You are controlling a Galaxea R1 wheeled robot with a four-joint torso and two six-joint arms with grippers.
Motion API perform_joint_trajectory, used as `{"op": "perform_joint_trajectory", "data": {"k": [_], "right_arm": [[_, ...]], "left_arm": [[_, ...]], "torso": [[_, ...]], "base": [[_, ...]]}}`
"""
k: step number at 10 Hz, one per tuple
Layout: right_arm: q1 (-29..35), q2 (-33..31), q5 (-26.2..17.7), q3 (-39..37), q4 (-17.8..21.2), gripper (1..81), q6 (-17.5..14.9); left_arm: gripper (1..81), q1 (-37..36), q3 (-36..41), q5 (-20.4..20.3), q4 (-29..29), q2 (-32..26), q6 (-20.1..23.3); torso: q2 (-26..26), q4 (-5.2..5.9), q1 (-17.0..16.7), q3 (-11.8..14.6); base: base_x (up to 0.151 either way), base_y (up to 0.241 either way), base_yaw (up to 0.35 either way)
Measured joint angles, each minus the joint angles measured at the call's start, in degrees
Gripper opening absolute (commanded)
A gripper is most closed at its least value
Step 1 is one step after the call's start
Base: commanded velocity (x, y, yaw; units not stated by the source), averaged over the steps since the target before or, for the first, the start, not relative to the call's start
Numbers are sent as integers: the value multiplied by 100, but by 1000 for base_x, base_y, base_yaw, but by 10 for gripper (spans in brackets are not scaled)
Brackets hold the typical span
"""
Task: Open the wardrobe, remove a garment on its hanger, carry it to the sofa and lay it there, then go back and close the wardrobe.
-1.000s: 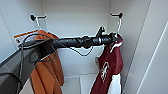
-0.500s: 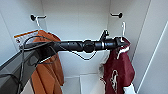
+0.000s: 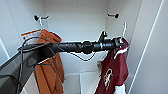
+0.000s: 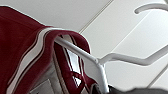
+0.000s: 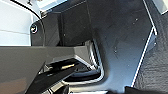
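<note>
I look into the open wardrobe, whose inside is white. The maroon garment, with a white emblem and striped trim, hangs at the right on its thin white hanger. The hanger's hook sits below and to the right of the right-hand wall peg, clear of it. My left arm reaches across from the left, and the left gripper is shut on the hanger at the jacket's collar. Seen from the left wrist, the collar of the garment and the hanger are very close.
An orange hooded jacket hangs from the left peg, just behind my left arm. The wardrobe's right side wall and white door stand close to the maroon jacket. The right wrist view gives dark parts of the robot.
The left gripper has carried the hanger and the maroon jacket to the right, away from the peg and nearer the right wall. The orange jacket has stayed on its peg.
</note>
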Motion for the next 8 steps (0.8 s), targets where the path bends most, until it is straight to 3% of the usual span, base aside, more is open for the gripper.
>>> {"op": "perform_joint_trajectory", "data": {"k": [8], "right_arm": [[17,10,0,0,-2,811,-2]], "left_arm": [[10,318,466,-306,100,-358,24]], "torso": [[0,0,-2,0]], "base": [[-125,0,0]]}}
